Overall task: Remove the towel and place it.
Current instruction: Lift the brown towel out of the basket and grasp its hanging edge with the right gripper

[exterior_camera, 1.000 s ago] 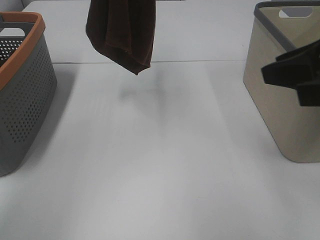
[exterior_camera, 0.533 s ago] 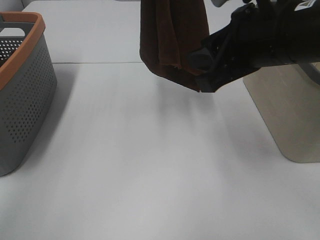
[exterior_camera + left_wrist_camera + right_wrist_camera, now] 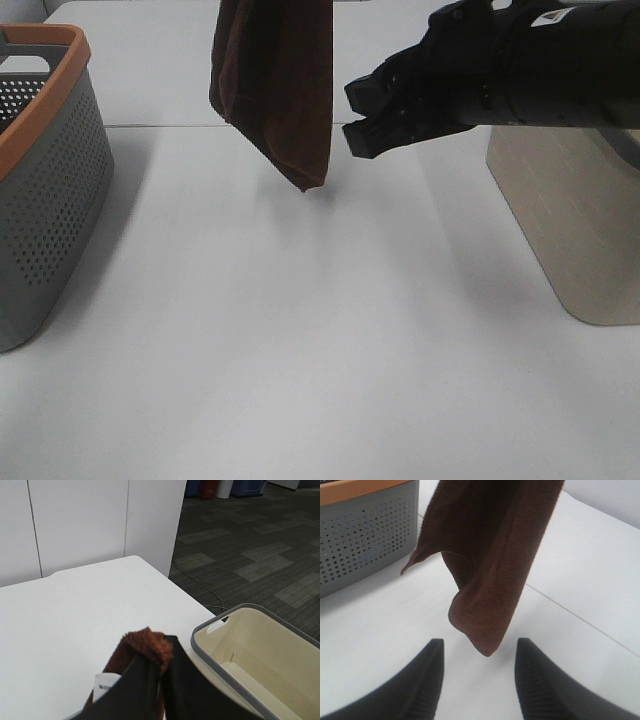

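The dark brown towel hangs in folds from above the top edge of the exterior view, its lowest corner just over the table. My left gripper is shut on the towel's top edge, with a white tag showing beside the fingers. My right gripper reaches in from the right, a little right of the towel's lower corner and not touching it. In the right wrist view its fingers stand apart below the towel, nothing between them.
A grey perforated basket with an orange rim stands at the left edge. A beige basket with a grey rim stands at the right, partly behind my right arm; the left wrist view shows its empty inside. The white table spreads between them.
The hanging towel swung right, then back left. My right arm came in from the right edge toward the towel, and its jaws opened wider.
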`<state>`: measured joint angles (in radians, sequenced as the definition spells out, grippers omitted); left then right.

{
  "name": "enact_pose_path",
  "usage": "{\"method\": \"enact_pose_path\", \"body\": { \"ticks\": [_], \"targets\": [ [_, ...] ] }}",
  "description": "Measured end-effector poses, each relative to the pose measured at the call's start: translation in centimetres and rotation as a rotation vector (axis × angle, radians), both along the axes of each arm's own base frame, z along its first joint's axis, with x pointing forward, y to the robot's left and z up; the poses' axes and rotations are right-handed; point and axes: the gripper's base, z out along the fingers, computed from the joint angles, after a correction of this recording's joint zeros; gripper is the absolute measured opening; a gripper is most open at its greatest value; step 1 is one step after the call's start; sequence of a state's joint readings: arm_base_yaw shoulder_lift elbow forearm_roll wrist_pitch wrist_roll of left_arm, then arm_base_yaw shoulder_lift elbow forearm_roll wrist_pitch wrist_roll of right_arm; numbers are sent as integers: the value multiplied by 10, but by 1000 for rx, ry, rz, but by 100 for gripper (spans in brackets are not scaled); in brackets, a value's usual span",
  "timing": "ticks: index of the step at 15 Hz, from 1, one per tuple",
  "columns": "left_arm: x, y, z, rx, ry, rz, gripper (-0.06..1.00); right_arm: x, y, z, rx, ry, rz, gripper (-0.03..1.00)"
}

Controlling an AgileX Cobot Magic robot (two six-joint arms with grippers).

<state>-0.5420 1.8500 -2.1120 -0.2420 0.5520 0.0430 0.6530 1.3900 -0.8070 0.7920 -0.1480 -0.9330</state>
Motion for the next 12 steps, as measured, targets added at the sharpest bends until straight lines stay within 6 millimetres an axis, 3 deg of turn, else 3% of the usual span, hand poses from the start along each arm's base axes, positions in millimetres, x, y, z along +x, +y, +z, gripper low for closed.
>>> {"method": "enact_pose_path", "body": {
  "ticks": [4,6,9,12],
  "targets": [
    [0,0,0,-2,1,-1,2,-10,25,-5,-21,-75,51,44],
    [0,0,0,-6,5,-3,2,-8,27,-2,6,-103,23,44],
    [0,-1,0,-9,7,-4,2,-1,33,10,58,-123,4,44],
    [-1,-2,0,-30,19,-13,2,11,45,6,59,-111,0,44]
  ]
}}
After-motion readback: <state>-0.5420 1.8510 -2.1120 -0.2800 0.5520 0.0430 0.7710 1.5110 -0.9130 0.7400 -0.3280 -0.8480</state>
